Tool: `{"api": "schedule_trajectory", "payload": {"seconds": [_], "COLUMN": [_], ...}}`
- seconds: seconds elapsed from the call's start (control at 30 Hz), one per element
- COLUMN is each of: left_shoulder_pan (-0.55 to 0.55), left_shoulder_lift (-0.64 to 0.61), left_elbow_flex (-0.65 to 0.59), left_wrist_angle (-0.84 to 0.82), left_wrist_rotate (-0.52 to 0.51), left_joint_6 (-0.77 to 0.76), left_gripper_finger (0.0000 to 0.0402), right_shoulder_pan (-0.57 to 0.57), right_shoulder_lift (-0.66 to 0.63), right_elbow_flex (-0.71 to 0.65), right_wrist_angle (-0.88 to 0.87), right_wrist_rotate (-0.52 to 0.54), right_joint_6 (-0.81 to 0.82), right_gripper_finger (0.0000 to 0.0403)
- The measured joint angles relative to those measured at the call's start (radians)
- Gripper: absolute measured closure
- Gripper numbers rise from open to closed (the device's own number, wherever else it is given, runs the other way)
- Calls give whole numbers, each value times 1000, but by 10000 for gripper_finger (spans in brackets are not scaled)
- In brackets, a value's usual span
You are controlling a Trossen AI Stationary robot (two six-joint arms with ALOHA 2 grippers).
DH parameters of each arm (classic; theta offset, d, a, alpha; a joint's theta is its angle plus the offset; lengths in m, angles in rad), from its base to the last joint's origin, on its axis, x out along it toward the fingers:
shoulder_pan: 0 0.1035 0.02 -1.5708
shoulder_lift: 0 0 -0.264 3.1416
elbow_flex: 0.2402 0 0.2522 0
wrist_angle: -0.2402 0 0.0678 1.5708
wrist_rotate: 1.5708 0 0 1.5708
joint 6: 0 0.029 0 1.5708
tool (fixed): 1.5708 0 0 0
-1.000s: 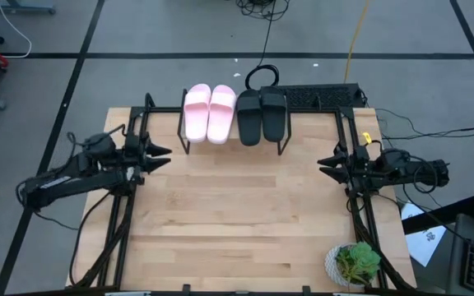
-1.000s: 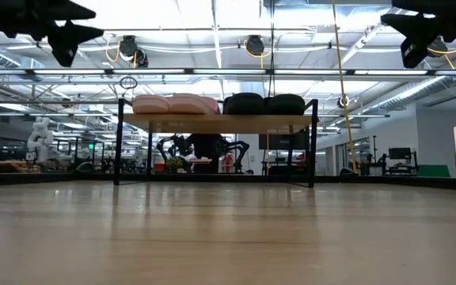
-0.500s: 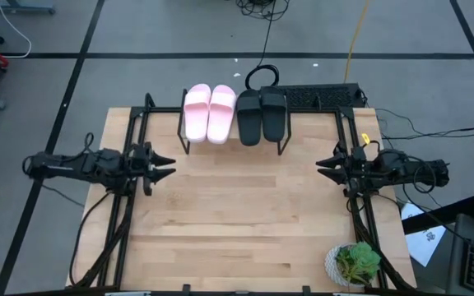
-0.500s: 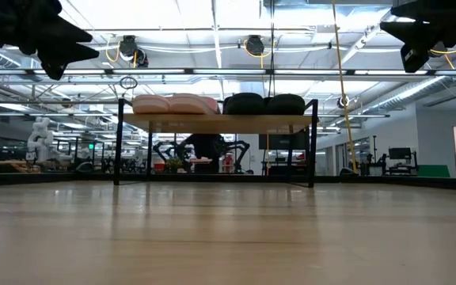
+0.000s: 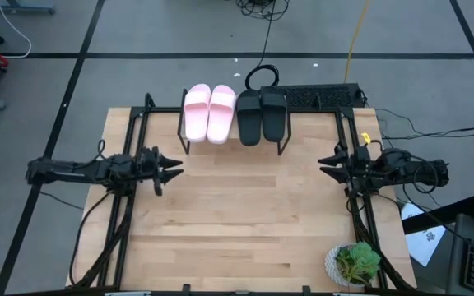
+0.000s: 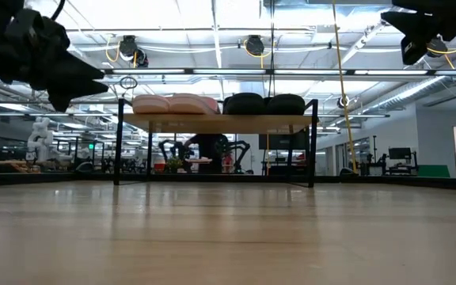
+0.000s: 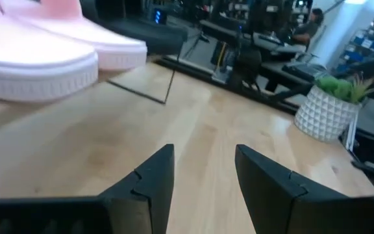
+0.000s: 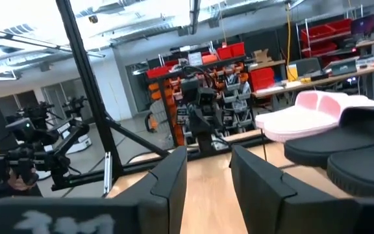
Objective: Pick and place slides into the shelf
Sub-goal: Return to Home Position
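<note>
Four slides rest sole-down side by side on the shelf (image 6: 216,123) at the table's far edge: two pink slides (image 5: 209,113) on the left, two black slides (image 5: 262,116) on the right. In the low view the pink slides (image 6: 174,104) and the black slides (image 6: 264,103) sit on the board. My left gripper (image 5: 175,168) hovers open near the table's left side, pointing right, short of the shelf's near left leg. My right gripper (image 5: 322,165) hovers open at the right side, pointing left. The left wrist view shows the pink slides (image 7: 37,62) close by.
A potted plant (image 5: 354,263) stands at the table's near right corner. Black frame rails (image 5: 126,218) run along both sides of the table. A black keyboard-like bar (image 5: 319,97) and a cable loop (image 5: 262,78) lie behind the shelf. Bare wood (image 5: 237,214) stretches between the arms.
My left arm has swung from a slant to lying level across the table's left side; its gripper has moved a little toward the near edge and the right, and has come down. The slides have stayed put on the shelf.
</note>
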Motion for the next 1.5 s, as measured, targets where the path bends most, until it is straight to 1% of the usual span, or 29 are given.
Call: {"api": "schedule_trajectory", "payload": {"seconds": [0.07,0.17,0.23,0.4,0.53,0.67,0.9,0.97,1.2,1.33,1.5], "left_shoulder_pan": [36,85,115,158,162,162,142,138,137,137,137], "left_shoulder_lift": [0,-2,-2,-2,-7,-6,-6,-6,8,28,42], "left_elbow_flex": [-9,-11,-11,-26,-64,-103,-101,-101,-101,-101,-101], "left_wrist_angle": [1,10,9,2,42,73,62,61,55,53,53], "left_wrist_rotate": [33,36,60,128,126,124,123,123,117,117,117], "left_joint_6": [6,38,55,78,82,80,123,132,154,127,43], "left_gripper_finger": [240,240,240,240,240,240,240,240,240,240,240], "right_shoulder_pan": [0,0,0,-1,-1,-1,-1,-1,0,0,0], "right_shoulder_lift": [0,0,0,0,0,0,0,0,0,0,0], "right_elbow_flex": [-4,-36,-69,-164,-214,-226,-224,-224,-224,-224,-225], "right_wrist_angle": [-1,8,17,119,118,119,21,12,-48,-47,-18], "right_wrist_rotate": [2,4,21,30,43,53,43,22,15,18,26], "right_joint_6": [11,26,42,35,79,67,78,68,64,32,0], "right_gripper_finger": [291,291,291,291,291,291,291,291,291,291,291]}}
